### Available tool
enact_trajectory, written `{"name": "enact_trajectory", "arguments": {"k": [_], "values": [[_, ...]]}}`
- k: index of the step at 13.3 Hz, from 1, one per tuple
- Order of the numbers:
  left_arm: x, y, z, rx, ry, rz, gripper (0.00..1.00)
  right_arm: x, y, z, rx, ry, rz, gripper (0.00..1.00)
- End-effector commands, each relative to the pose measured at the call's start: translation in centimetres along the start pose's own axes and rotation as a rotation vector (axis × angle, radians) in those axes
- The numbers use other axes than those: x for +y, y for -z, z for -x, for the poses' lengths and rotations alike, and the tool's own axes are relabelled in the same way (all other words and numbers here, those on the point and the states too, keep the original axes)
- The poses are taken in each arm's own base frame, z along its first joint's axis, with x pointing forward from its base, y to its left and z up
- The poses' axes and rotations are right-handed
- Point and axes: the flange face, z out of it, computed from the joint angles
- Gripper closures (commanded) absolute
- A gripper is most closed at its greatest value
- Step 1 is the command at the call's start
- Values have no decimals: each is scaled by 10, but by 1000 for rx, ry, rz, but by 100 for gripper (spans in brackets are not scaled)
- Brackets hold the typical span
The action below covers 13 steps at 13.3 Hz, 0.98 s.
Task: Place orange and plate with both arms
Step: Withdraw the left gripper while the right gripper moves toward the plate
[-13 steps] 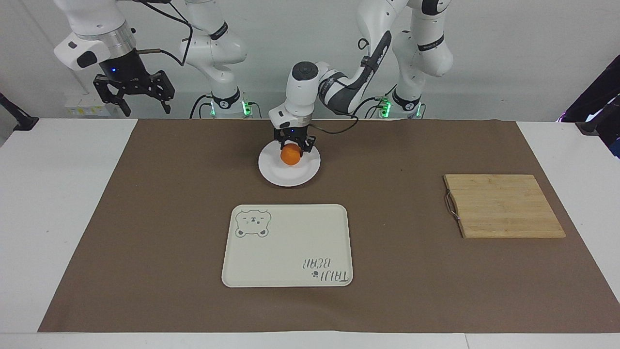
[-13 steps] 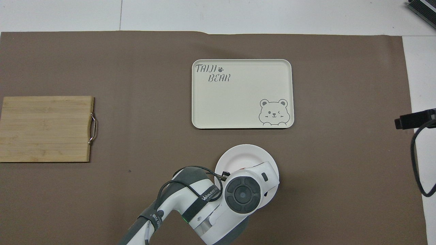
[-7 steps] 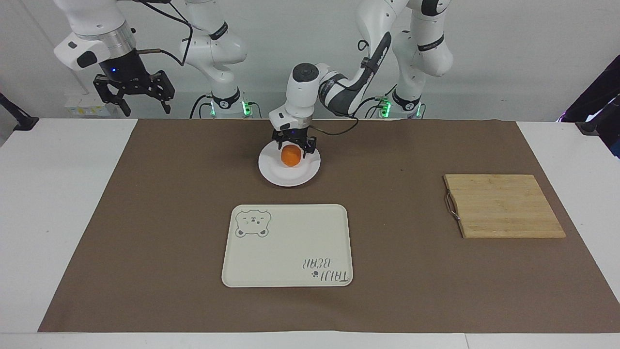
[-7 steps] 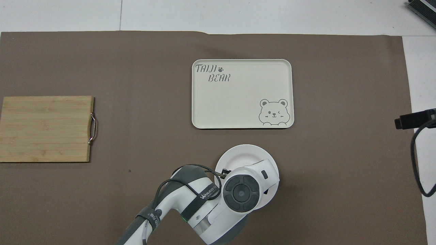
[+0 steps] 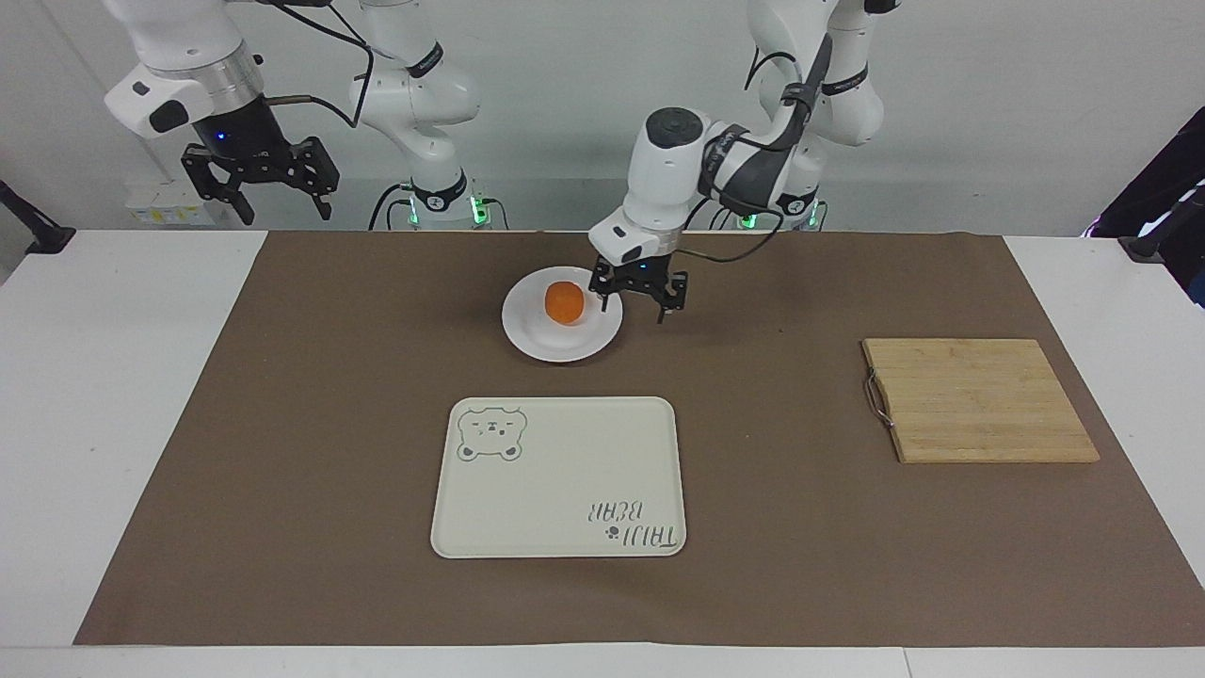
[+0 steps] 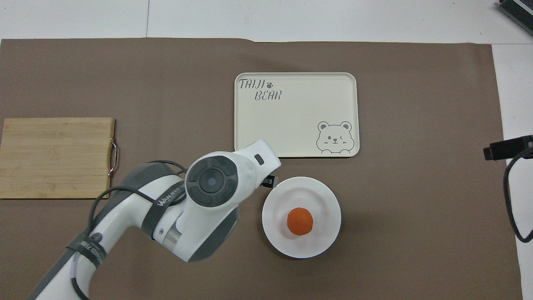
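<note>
With the orange resting on the plate and my left gripper spread empty beside it, the plate stays beside the tray, away from my waiting, open right gripper.

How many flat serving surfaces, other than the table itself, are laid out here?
3: the plate holding the orange, the tray farther from the robots, and the cutting board toward the left arm's end.

On my desk I count one orange, one plate, one cream tray and one wooden cutting board. I have two arms, each with one gripper: my left gripper and my right gripper.
</note>
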Motion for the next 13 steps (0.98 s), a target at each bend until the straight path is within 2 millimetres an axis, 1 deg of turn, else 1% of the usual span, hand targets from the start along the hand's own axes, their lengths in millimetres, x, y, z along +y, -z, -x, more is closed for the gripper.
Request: {"name": "enact_trajectory", "arguments": {"k": [1, 2, 3, 4, 5, 6, 7, 9, 10, 11, 12, 13], "values": [[-78, 36, -33, 30, 3, -30, 0, 2, -1, 5, -7, 20, -11, 0], [-106, 50, -47, 39, 11, -37, 0, 2, -1, 5, -7, 21, -11, 0], [-129, 65, -60, 43, 27, -43, 0, 2, -1, 6, -15, 21, -12, 0], [-156, 77, -70, 28, 25, -53, 0, -1, 0, 7, -15, 26, -12, 0], [-177, 92, -75, 23, -18, -60, 0, -1, 3, 9, -9, 29, -12, 0], [-197, 115, -79, 35, -43, -65, 0, -1, 3, 8, -4, 35, -14, 0], [-213, 136, -81, 19, -47, -70, 0, -4, 2, 9, -5, 40, -18, 0], [-234, 176, -78, -19, -68, -85, 0, -13, -6, 11, -9, 36, -95, 0], [-254, 190, -75, -41, -66, -90, 0, -12, -19, 10, -27, 25, -151, 0], [-265, 199, -69, -73, -66, -90, 0, -15, -26, 8, -22, 23, -178, 0], [-278, 217, -61, -87, -62, -89, 0, -19, -38, 5, -22, 24, -198, 0], [-288, 231, -55, -95, -62, -87, 0, -24, -52, 2, -23, 14, -263, 0]]}}
